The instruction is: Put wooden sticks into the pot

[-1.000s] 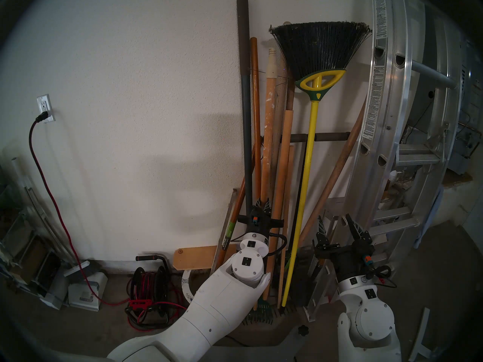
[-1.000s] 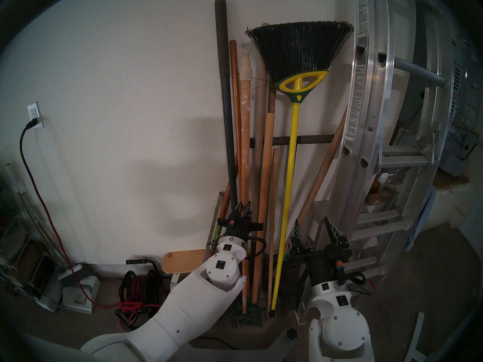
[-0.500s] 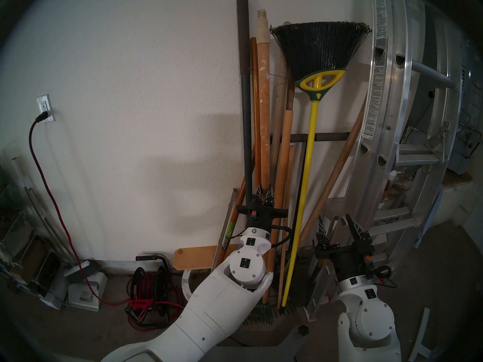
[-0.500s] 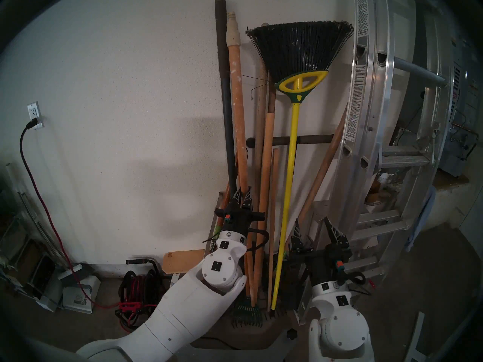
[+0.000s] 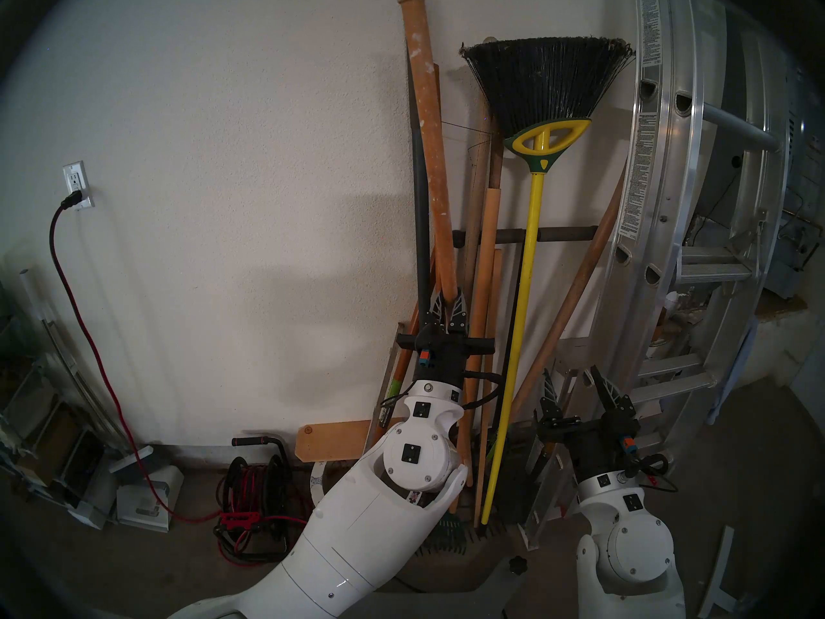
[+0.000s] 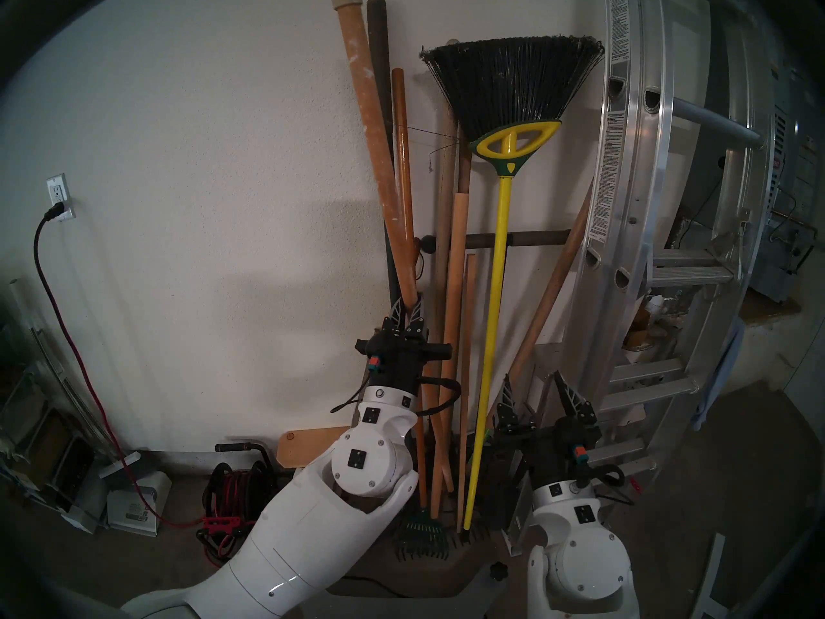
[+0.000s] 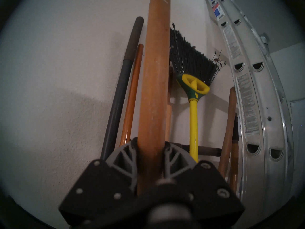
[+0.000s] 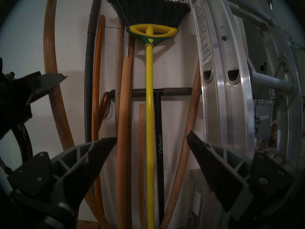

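My left gripper point(image 5: 448, 302) is shut on the paint-speckled tan stick point(image 5: 431, 158), holding it off the floor with its off-white tip leaning left near the top of the head views. In the left wrist view the stick point(image 7: 155, 75) fills the gap between the fingers point(image 7: 125, 157). The plain tan dowel point(image 5: 489, 256) and the yellow-handled broom point(image 5: 531, 256) lean on the wall just to the right. My right gripper point(image 5: 571, 377) stands open, low beside them, facing the broom handle point(image 8: 150, 108). Only an arc of the pot's white rim point(image 5: 318, 484) shows, behind my left forearm.
More handles lean on the wall, among them a dark-grip pole point(image 5: 418, 193) and an orange one point(image 6: 402, 135). An aluminium ladder point(image 5: 660, 158) stands at the right. A cord reel point(image 5: 256, 484) and a wooden board point(image 5: 335, 439) sit left of the pot. Rake heads point(image 6: 422, 533) lie on the floor.
My left gripper has risen with the speckled stick, lifting it well above the other handles and tilting its top to the left. The right arm has not moved.
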